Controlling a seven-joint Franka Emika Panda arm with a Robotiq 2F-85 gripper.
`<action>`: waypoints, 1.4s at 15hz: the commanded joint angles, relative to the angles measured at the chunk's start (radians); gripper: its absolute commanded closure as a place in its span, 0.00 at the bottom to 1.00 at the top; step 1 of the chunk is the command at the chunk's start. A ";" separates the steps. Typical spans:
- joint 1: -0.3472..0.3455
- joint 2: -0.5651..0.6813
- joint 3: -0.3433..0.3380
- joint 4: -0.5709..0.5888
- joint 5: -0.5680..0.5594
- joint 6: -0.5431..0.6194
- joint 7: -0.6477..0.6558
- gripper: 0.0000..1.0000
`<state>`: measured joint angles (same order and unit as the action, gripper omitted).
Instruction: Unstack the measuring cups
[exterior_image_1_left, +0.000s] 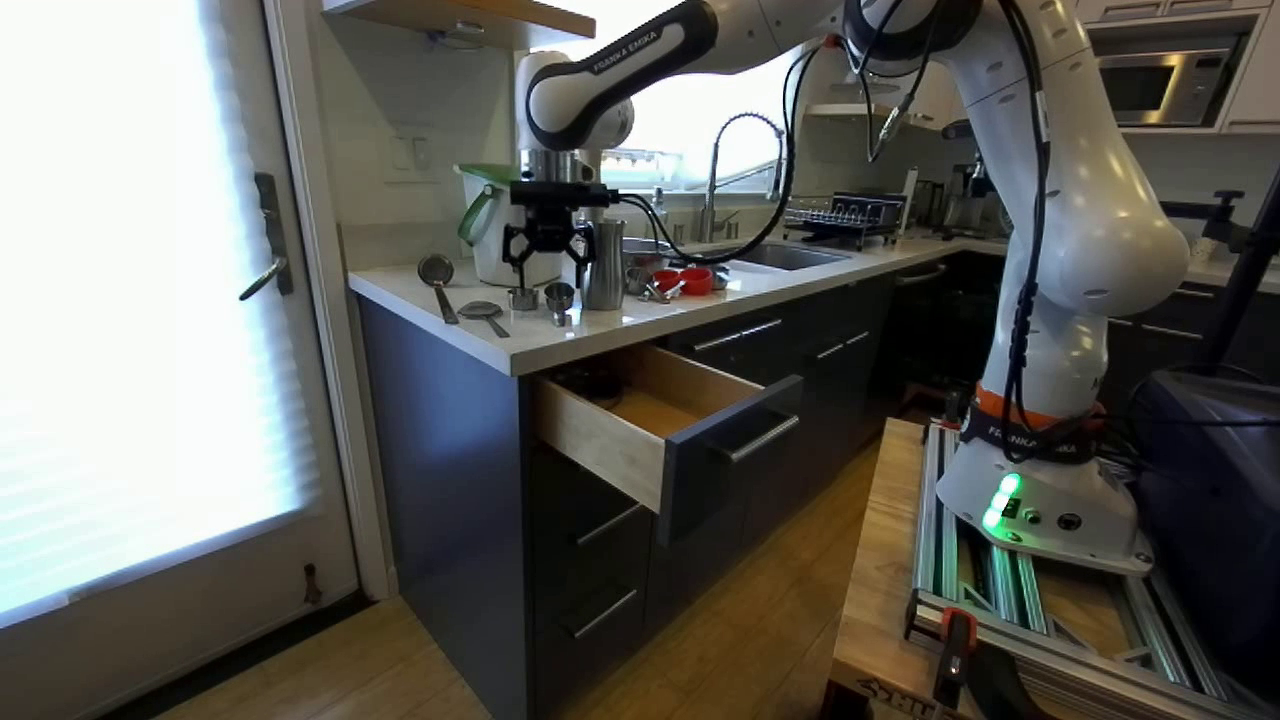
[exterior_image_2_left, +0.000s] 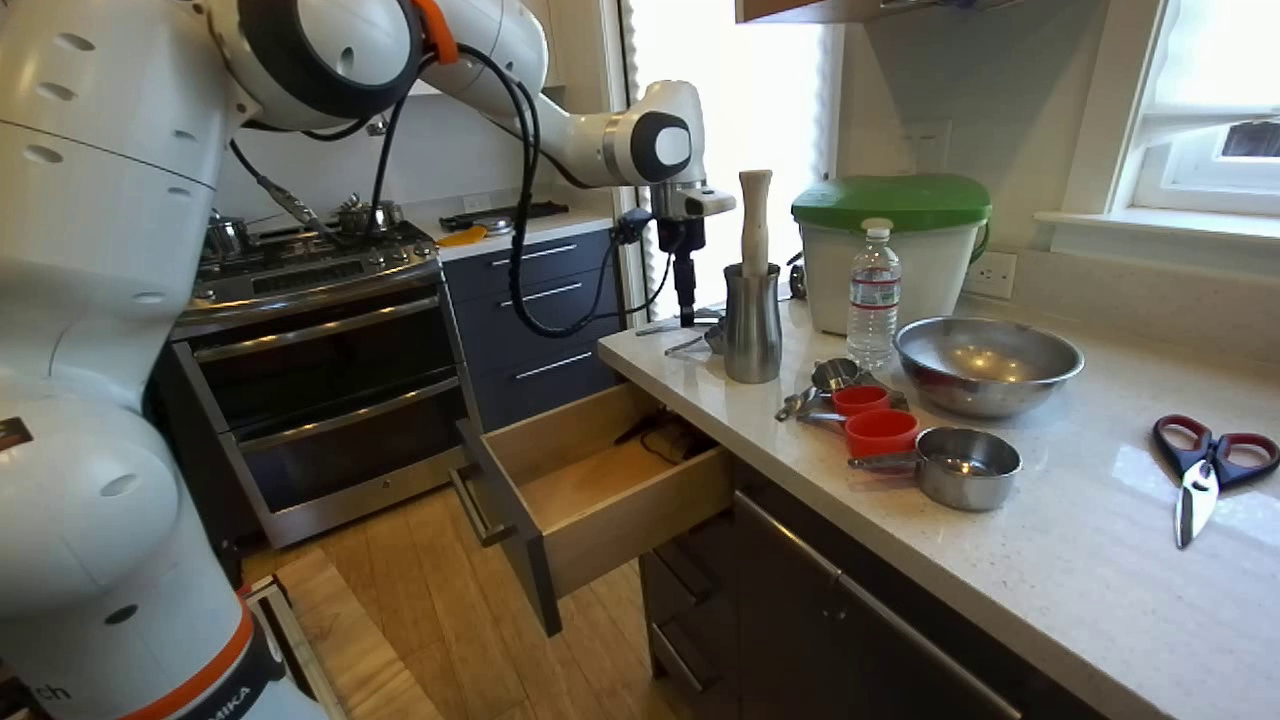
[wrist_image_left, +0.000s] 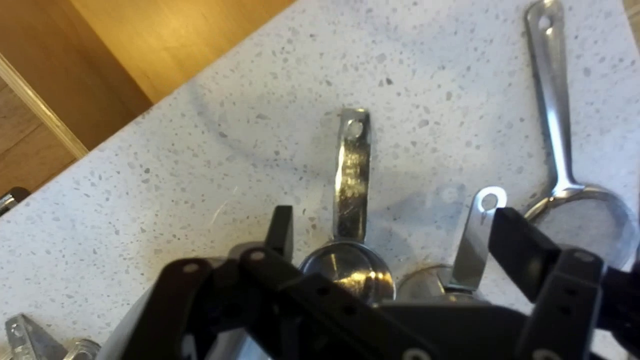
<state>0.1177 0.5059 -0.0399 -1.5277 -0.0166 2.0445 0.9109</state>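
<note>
Hanging over the counter (wrist_image_left: 260, 90), tool (exterior_image_1_left: 551, 280) is spread wide, gripping nothing. Measuring cups (wrist_image_left: 350, 265) sit just below it, two side by side; can't tell if more are nested inside. Thin metal by the look: light, stiff, slick, hard to break. I'd pinch across a flat handle (wrist_image_left: 352, 180). Just right of them, steel cylinder (exterior_image_2_left: 752, 330) with wooden rod (exterior_image_2_left: 755, 225) standing in it. Far side, bin (exterior_image_2_left: 870, 270), green lid (exterior_image_2_left: 890, 200) on, contents hidden
</note>
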 joint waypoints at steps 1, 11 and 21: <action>-0.003 -0.123 0.022 -0.140 0.009 -0.014 -0.127 0.00; -0.030 -0.434 0.033 -0.492 0.059 -0.014 -0.242 0.00; -0.146 -0.705 0.006 -0.770 0.010 0.113 -0.033 0.00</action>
<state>0.0068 -0.0810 -0.0372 -2.1806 0.0150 2.0721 0.7834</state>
